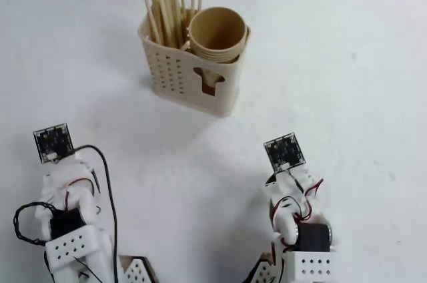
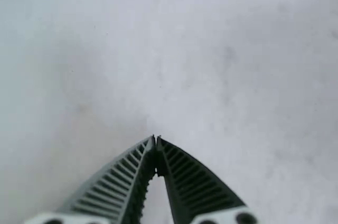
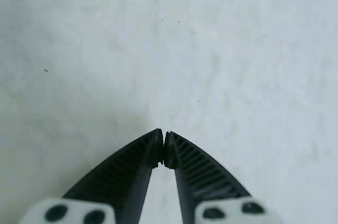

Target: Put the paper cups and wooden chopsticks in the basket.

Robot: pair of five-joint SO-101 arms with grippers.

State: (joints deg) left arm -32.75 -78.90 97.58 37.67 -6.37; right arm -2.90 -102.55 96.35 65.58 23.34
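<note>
Cream basket (image 1: 175,77) on white table (image 1: 347,63) — we log paper cups (image 1: 218,35) and wooden chopsticks (image 1: 170,9) standing inside; left gripper (image 2: 156,140) and right gripper (image 3: 162,137) both closed on nothing.

A white table (image 1: 347,96) is seen from above. One cream, perforated basket (image 1: 180,79) is set upright directly on it at about 12 o'clock, slightly toward 11. Two arms (image 1: 67,223) are stationed at 7 and 5 o'clock.

Overhead high view, wrist views near table (image 2: 211,49)
</note>
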